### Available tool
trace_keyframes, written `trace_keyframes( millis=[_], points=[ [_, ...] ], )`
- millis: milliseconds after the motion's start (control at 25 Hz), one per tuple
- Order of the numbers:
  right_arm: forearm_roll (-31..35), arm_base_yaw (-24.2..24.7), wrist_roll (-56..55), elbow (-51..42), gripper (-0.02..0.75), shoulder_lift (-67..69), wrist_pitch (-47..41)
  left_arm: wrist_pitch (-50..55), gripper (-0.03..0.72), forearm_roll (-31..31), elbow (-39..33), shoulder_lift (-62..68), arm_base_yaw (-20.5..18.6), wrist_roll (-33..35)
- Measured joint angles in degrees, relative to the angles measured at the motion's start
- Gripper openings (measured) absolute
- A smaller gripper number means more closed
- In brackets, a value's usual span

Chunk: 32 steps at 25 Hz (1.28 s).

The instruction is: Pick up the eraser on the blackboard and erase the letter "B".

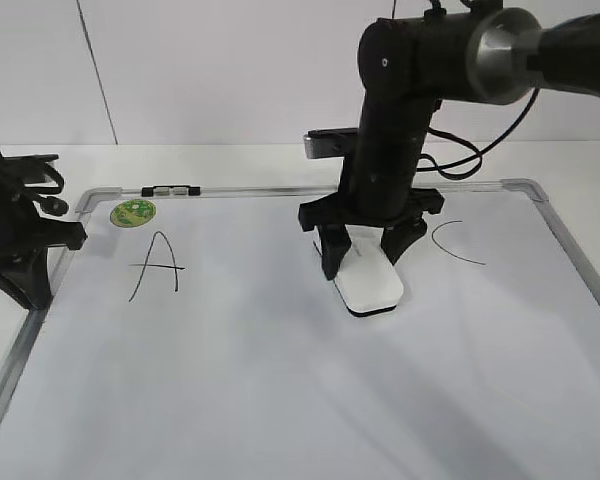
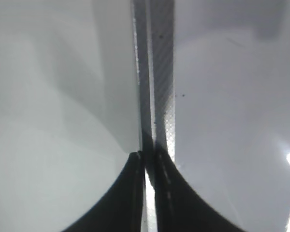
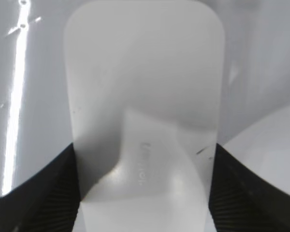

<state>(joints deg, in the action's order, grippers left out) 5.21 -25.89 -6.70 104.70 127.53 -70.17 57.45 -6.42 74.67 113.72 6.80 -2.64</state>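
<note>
The right gripper clamps the flat white rounded plastic eraser between its black fingers, pressing it flat onto the large white dry-erase board with its silver-grey frame, slightly right of the board's middle and nearer its far edge. A black hand-drawn "A" lies toward the far left corner beside a round green magnet; a curved black "C" sits toward the far right. The left gripper, jaws pressed together on nothing, hangs over the board's left frame edge.
</note>
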Motion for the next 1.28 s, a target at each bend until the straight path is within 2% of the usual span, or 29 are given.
trace_keyframes(
  millis=[360, 720, 880, 1280],
  points=[
    [3.6, 0.6, 4.8, 0.8, 0.545, -1.3, -0.3, 0.2, 0.019, 0.0, 0.0, 0.0, 0.0, 0.0],
    [1.6, 1.8, 4.8, -0.1, 0.545, -15.2, -0.2, 0.4, 0.02, 0.0, 0.0, 0.0, 0.0, 0.0],
    [0.8, 4.9, 4.5, -5.2, 0.545, -19.2, -0.2, 0.5, 0.02, 0.0, 0.0, 0.0, 0.0, 0.0],
    [0.7, 20.8, 5.1, -30.3, 0.544, -32.2, 1.4, 0.5, 0.02, 0.0, 0.0, 0.0, 0.0, 0.0]
  ],
)
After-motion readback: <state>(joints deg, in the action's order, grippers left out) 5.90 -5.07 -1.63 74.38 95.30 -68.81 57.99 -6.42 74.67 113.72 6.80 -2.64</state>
